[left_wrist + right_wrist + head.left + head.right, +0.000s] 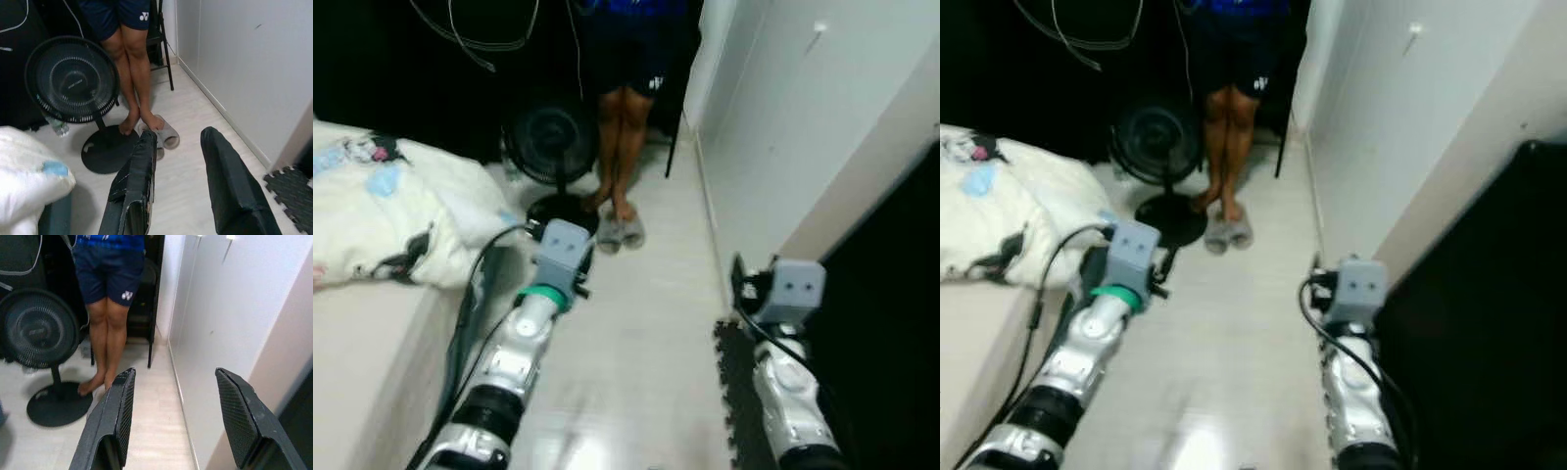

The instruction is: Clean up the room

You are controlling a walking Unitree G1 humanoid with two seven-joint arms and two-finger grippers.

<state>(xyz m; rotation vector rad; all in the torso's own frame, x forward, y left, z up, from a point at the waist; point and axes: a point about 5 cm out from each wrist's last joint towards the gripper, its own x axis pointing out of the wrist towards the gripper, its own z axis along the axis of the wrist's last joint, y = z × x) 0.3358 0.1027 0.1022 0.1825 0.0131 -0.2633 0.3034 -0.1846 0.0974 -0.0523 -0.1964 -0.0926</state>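
My left gripper (pixel 180 136) is open with nothing between its fingers, held above the pale floor (pixel 646 333) beside the bed (pixel 362 352). It looks toward a pair of grey slippers (pixel 164 137) on the floor next to a person's bare feet. My right gripper (pixel 175 374) is also open and holds nothing, close to the white wall (pixel 783 127). A cream blanket with cartoon prints (pixel 382 211) lies bunched on the bed. The left arm (pixel 524 343) and right arm (pixel 788 382) reach forward at either side of the floor strip.
A person (pixel 626 108) in dark blue shorts stands ahead, barefoot. A black standing fan (pixel 553 147) is on the floor to their right, with a plastic bottle (pixel 58 128) beside it. A black chair leg (pixel 672 152) stands behind. Dark foam matting (pixel 734 392) lies at the right.
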